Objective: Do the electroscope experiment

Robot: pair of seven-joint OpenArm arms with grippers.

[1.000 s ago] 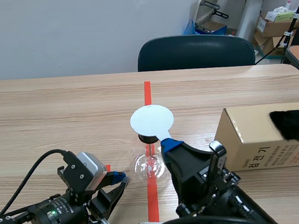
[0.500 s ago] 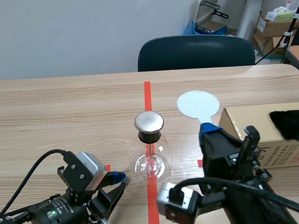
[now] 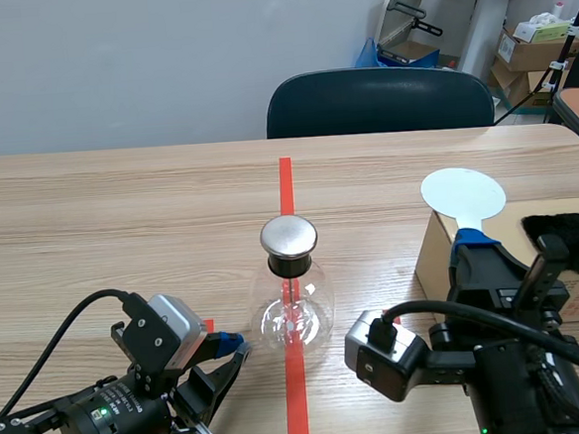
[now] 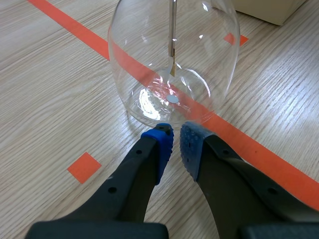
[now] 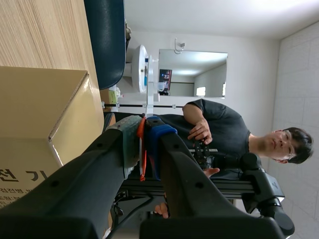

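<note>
**Pale wood table (image 3: 121, 219): white paddle (image 3: 463, 193) off the electroscope (image 3: 294, 311)**

Much of the cardboard box (image 3: 434, 262) sits behind the right arm. The paddle's handle vanishes inside the right gripper (image 3: 473, 240), which is clenched on it. From the right wrist the disc shows only edge-on. The left wrist view cuts off the electroscope's neck and metal cap (image 3: 289, 237). A second ago the disc covered that cap. It has since swung right and now stands over the box's far left corner, near the black fur (image 3: 570, 242). Its long axis is level, face up. The electroscope stands upright on the red tape line. The left gripper (image 3: 229, 342) is closed on nothing, tips at its base.
</note>
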